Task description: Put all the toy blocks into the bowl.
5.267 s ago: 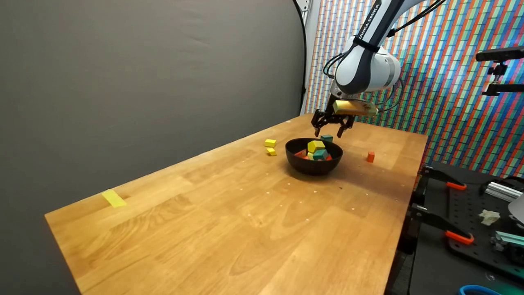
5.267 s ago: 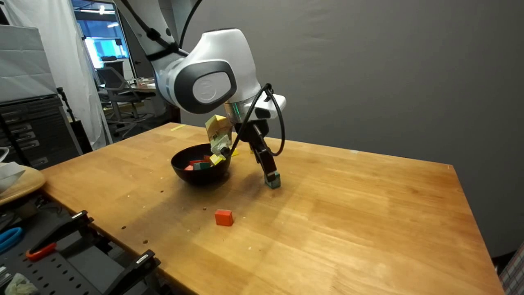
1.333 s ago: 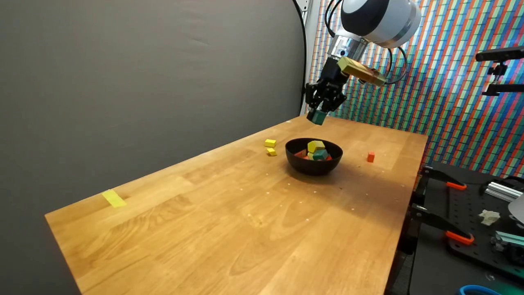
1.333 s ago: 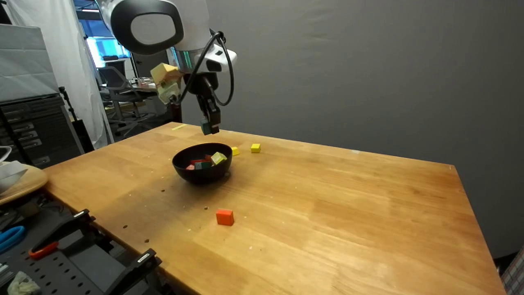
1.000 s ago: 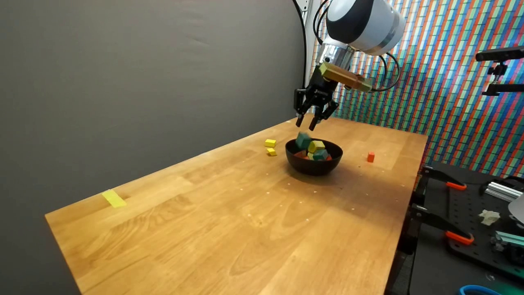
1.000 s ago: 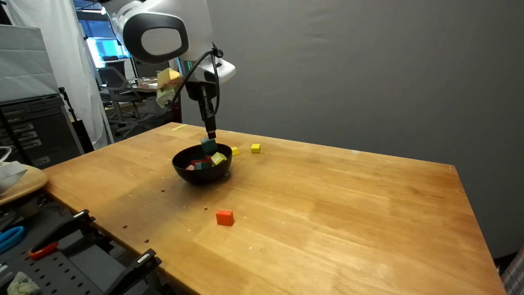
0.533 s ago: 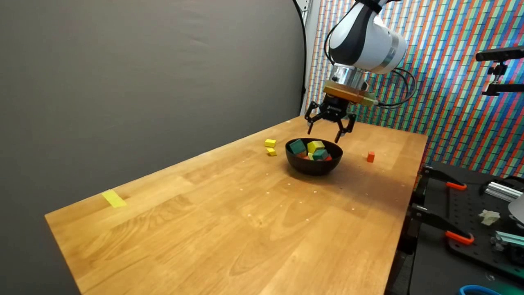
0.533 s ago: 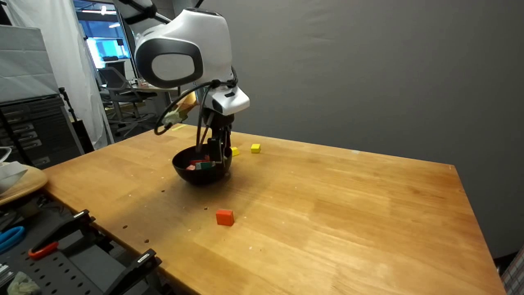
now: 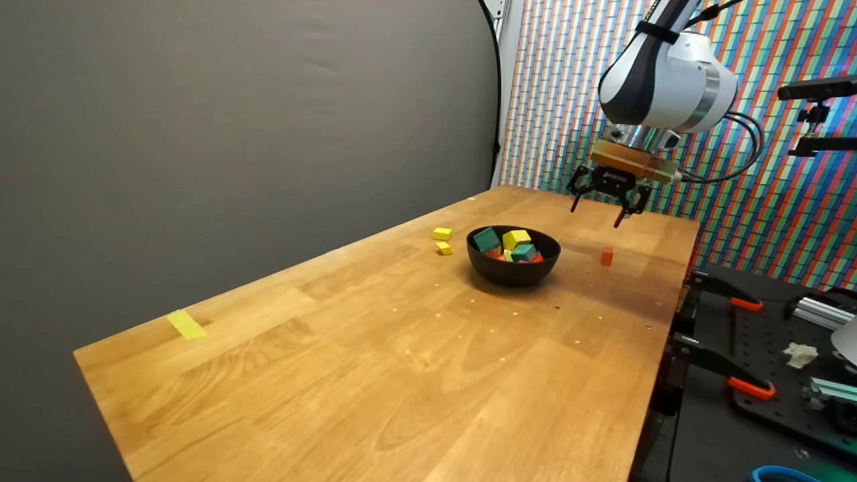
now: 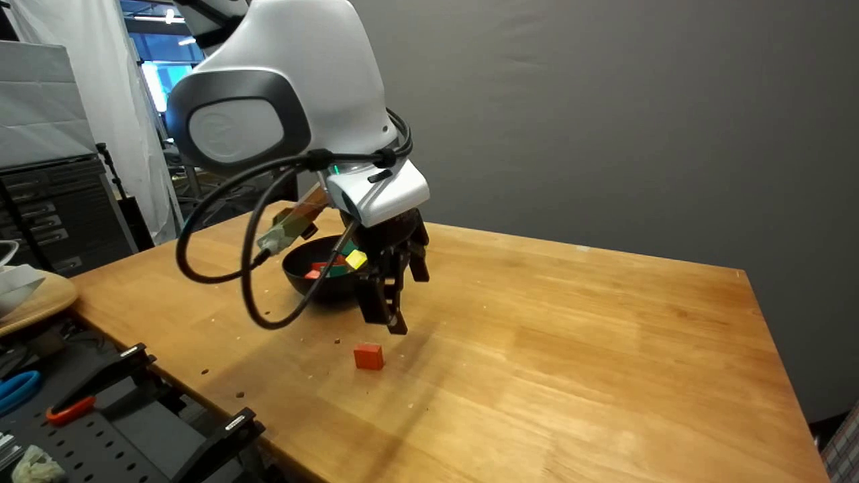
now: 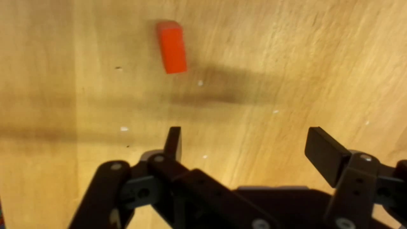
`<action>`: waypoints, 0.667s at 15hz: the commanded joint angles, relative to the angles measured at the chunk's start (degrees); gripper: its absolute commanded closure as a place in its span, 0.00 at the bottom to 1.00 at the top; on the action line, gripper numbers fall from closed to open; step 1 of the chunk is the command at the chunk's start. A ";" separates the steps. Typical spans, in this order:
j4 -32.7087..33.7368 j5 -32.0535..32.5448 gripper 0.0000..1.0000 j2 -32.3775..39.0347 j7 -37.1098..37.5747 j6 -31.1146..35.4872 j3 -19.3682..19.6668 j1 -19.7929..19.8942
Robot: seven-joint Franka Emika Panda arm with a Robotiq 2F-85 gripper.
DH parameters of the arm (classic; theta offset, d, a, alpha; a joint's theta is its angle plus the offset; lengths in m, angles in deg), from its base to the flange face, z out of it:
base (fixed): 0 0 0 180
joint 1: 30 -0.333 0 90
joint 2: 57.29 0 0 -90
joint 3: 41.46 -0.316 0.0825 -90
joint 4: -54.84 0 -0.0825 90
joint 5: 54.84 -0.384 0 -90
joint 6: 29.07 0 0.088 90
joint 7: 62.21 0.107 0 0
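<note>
Black bowl [image 9: 513, 274] upright on the wooden table [image 9: 335, 388], blocks in it. In an exterior view: green block [image 9: 487, 239] tilted at the bowl's left, yellow block [image 9: 516, 239] on the far side, second green block [image 9: 523, 252] right of centre. Red pieces [image 9: 537, 258] show low between them, partly covered; can't tell how many.

Three more blocks visible on the table itself. Two yellow blocks [image 9: 442, 233] left of the bowl, near each other, apart. One red block [image 9: 606, 256] to the bowl's right, well apart from it; seen in all three views.

Gripper [image 9: 596, 214] hangs above the table near the red block, clear of it. Jaws stand wide: wrist view gives plain wood between the fingers [image 11: 327, 156], with the red block out beyond them, toward the left, not touching.

In an exterior view the gripper and a looped black cable [image 10: 319, 159] cover part of the bowl.

Surroundings: flat yellow strip [image 9: 187, 324] at the table's far edge, by the left corner; two black clamps [image 9: 720, 286] with orange ends just right of the table. Grey backdrop [image 9: 268, 134] stands behind the far edge.
</note>
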 commanded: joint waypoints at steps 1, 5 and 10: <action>-2.77 2.14 0.00 -1.65 0.04 1.05 2.60 0.58; -2.43 0.86 0.00 -2.71 -3.92 -3.03 1.78 2.15; -0.94 -6.50 0.01 -3.15 -9.25 -6.88 -3.62 5.03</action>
